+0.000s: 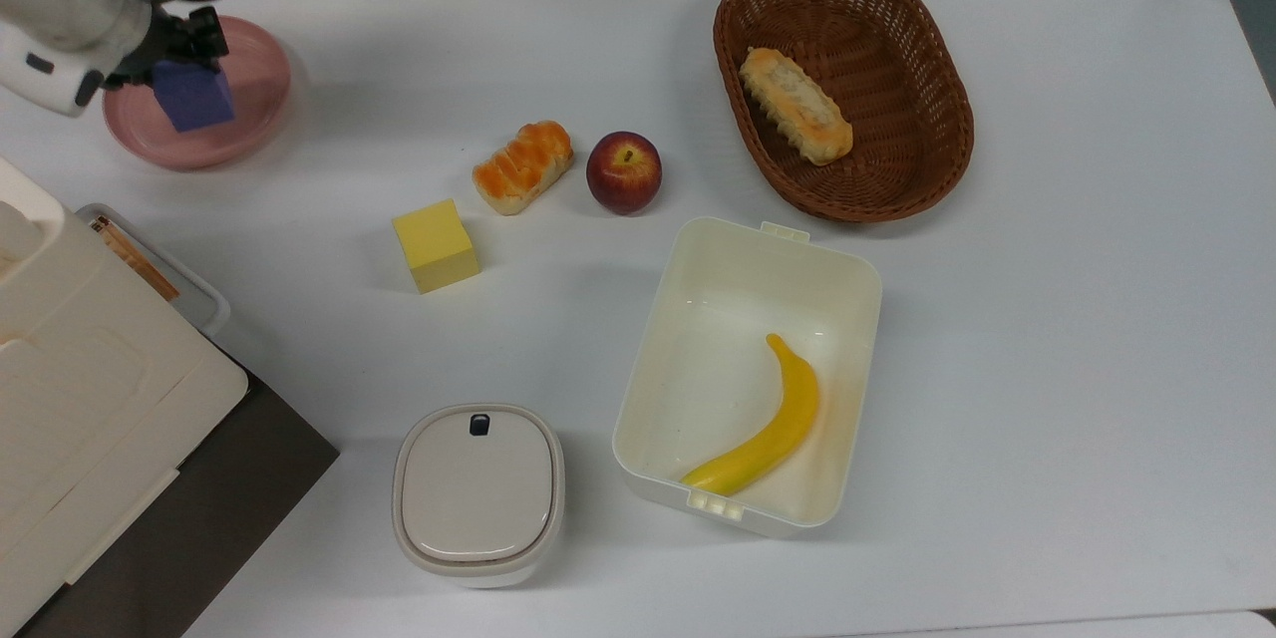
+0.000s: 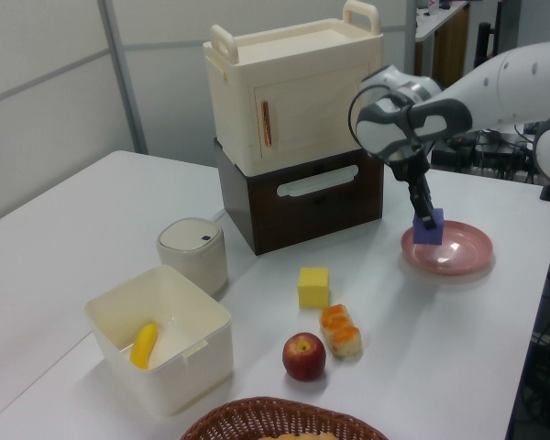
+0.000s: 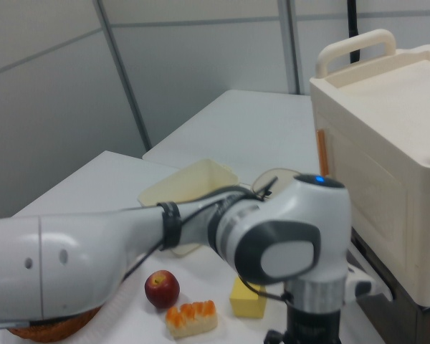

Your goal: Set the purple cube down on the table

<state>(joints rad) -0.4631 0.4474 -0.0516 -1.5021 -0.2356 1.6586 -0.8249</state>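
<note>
No readable writing or brand marks on any item; the cream cabinet (image 2: 298, 87) carries a narrow orange strip on its door, too small to read.

Tool (image 2: 428, 218): closed on the purple cube (image 2: 429, 229), fingers pinching it at its upper part. In the left view the cube hangs clear above the pink dish (image 2: 447, 247), with a gap between its underside and the dish surface. In the top view the tool (image 1: 186, 48) sits at the upper left corner of the scene and the cube (image 1: 192, 96) overlaps the dish (image 1: 239, 120), slightly rotated relative to the worktop edges. The cube is not on the worktop (image 1: 1047, 319).

Other items on the worktop, top view:
- yellow cube (image 1: 435, 245), left of centre, standing apart.
- glazed bread roll (image 1: 522, 166) just beside a red apple (image 1: 623, 171); close but not touching.
- brown wicker basket (image 1: 922, 40) at upper right, holding a long pastry (image 1: 795, 105).
- white rectangular tub (image 1: 698, 319), open, with a yellow banana (image 1: 763, 434) lying inside toward its lower right.
- small rounded container with a beige lid (image 1: 478, 493) at the lower left of the tub.

Right view: the arm's elbow joint (image 3: 279, 244) fills the foreground, blue indicator light on top; apple (image 3: 162, 289), bread roll (image 3: 191, 318) and yellow cube (image 3: 248, 301) visible behind it.
</note>
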